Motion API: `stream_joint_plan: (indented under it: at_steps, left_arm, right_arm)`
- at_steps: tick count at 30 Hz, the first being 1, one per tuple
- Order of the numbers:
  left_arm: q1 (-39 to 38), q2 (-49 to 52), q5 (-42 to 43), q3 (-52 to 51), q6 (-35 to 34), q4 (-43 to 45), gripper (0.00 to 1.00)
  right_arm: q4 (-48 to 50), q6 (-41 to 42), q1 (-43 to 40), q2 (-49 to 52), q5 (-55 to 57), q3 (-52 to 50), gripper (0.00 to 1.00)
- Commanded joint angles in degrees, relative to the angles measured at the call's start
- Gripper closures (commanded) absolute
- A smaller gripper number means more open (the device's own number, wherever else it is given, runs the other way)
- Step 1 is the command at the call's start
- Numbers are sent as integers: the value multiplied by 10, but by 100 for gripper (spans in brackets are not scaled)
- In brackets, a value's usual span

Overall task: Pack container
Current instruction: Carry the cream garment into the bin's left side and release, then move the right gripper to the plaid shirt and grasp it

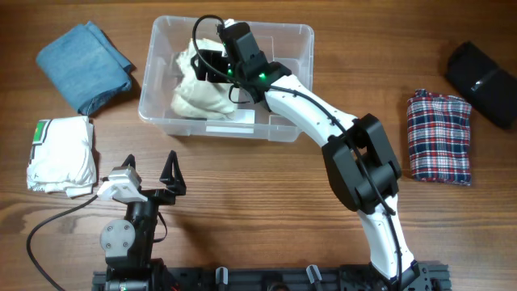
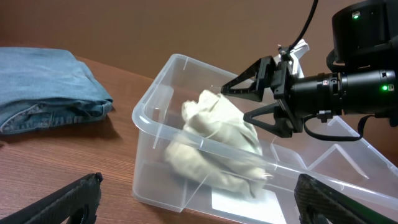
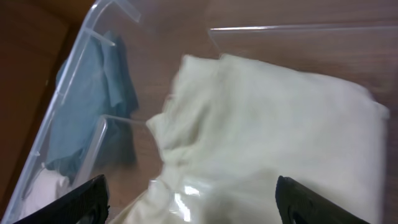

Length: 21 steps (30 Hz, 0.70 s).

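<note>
The clear plastic container [image 1: 287, 40] stands at the table's back middle. A crumpled cream garment [image 1: 202, 95] lies inside it at the left; it also shows in the left wrist view [image 2: 214, 134] and the right wrist view [image 3: 267, 124]. My right gripper [image 1: 212, 65] is open just above the garment inside the container, fingers spread wide [image 3: 193, 199], holding nothing. In the left wrist view it [image 2: 233, 99] hovers over the cream cloth. My left gripper [image 1: 149, 174] is open and empty near the table's front, in front of the container [image 2: 149, 106].
A folded blue denim garment [image 1: 85, 65] lies back left, also in the left wrist view [image 2: 43, 87]. A white folded garment [image 1: 60, 153] lies at the left. A plaid garment [image 1: 438, 136] and a black garment [image 1: 483, 81] lie at the right.
</note>
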Motion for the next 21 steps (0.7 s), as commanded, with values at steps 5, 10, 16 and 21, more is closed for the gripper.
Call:
stream_joint_plan:
  at_steps: [5, 10, 16, 21]
  left_arm:
    - [5, -5, 1, -3, 5, -3, 0]
    - [5, -5, 1, -3, 5, -3, 0]
    - [5, -5, 1, -3, 5, -3, 0]
    - [5, -5, 1, -3, 5, -3, 0]
  right_arm:
    - [-50, -88, -6, -37, -29, 24, 1]
    - [-154, -96, -47, -57, -38, 34, 1]
    - [-251, -198, -43, -147, -66, 34, 0]
    - [-374, -304, -47, -296, -47, 34, 0]
